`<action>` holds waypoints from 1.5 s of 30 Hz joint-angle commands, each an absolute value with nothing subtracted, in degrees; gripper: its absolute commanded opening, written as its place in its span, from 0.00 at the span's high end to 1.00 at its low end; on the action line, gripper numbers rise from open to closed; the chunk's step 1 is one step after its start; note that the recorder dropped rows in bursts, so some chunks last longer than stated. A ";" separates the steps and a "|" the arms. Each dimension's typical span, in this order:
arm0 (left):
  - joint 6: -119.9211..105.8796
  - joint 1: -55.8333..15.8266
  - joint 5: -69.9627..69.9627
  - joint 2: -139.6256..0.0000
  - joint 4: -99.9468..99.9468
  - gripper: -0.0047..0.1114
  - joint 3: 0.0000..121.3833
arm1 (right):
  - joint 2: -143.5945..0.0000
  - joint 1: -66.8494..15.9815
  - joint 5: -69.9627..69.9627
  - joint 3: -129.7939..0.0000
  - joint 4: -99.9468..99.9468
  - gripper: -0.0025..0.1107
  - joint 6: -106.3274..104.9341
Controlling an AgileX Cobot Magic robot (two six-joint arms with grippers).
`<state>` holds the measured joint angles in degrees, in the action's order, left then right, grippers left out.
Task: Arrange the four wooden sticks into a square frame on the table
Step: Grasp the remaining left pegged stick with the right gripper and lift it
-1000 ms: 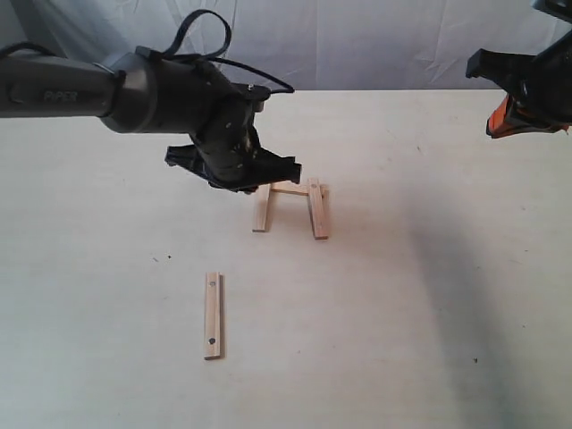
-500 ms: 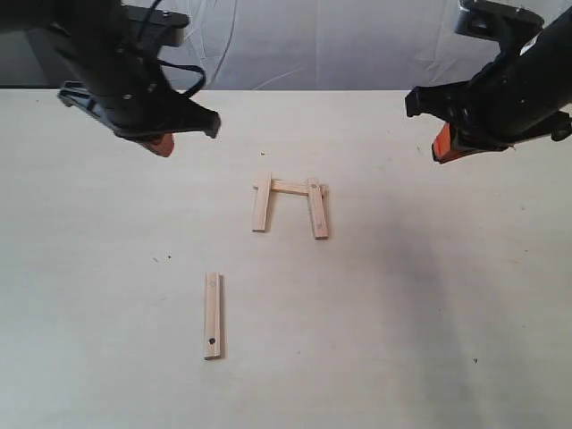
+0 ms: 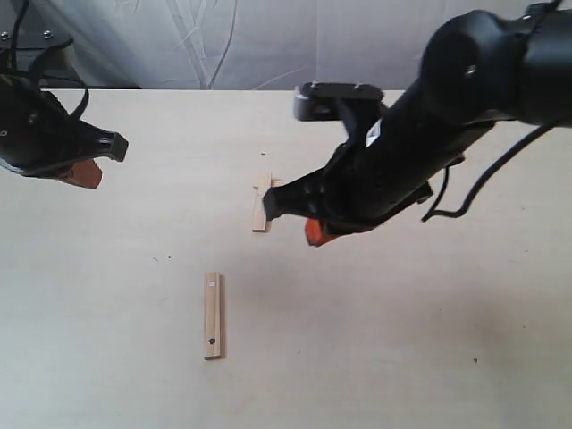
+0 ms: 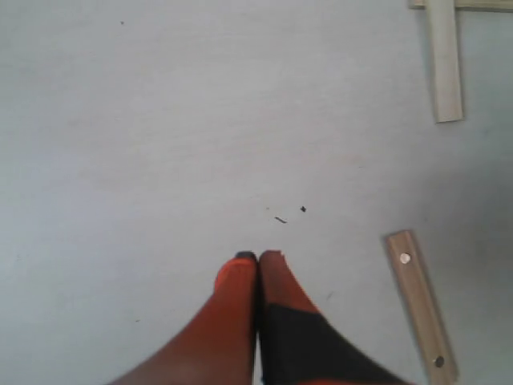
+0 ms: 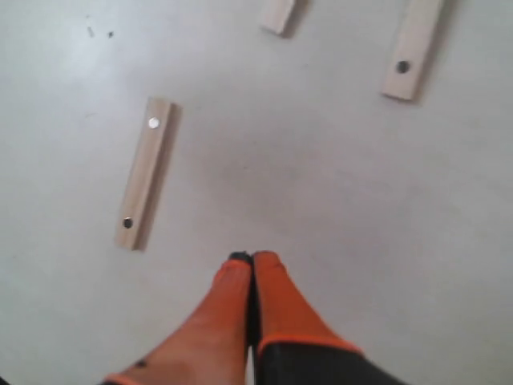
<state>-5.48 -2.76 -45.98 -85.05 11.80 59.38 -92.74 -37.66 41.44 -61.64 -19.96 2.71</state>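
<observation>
Both claws pinched shut and empty over the table, with one stick lying apart from the unfinished frame.

The right claw has its orange fingers pressed tip to tip with nothing between them. It hangs over bare tabletop, and its arm reaches across the middle and hides most of the frame from where I stand. The left claw is closed the same way and holds nothing, off at the left side of the table. The loose stick lies flat and alone, well apart from the others, pale with a small dark hole near one end and a white spot near the other. Of the frame, one side stick shows clear of the arm. The left wrist view shows it meeting a cross stick at one end. The right wrist view shows two stick ends apart, with a gap between them and nothing joining them.
</observation>
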 commanded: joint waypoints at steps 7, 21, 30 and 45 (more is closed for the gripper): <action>-24.24 11.14 -46.76 -84.42 37.64 0.96 56.98 | -109.25 -51.01 41.61 -76.61 -17.11 0.98 11.06; -24.12 12.56 -45.86 -84.42 41.13 0.96 56.98 | -124.31 -57.79 53.48 -93.42 -0.73 0.64 31.32; -24.24 12.46 -45.40 -84.42 42.30 0.96 56.98 | -126.33 -57.79 52.16 -93.42 2.54 0.64 35.22; -24.24 12.46 -44.90 -84.42 42.36 0.96 56.98 | -128.39 -57.79 52.50 -93.42 3.33 0.97 35.88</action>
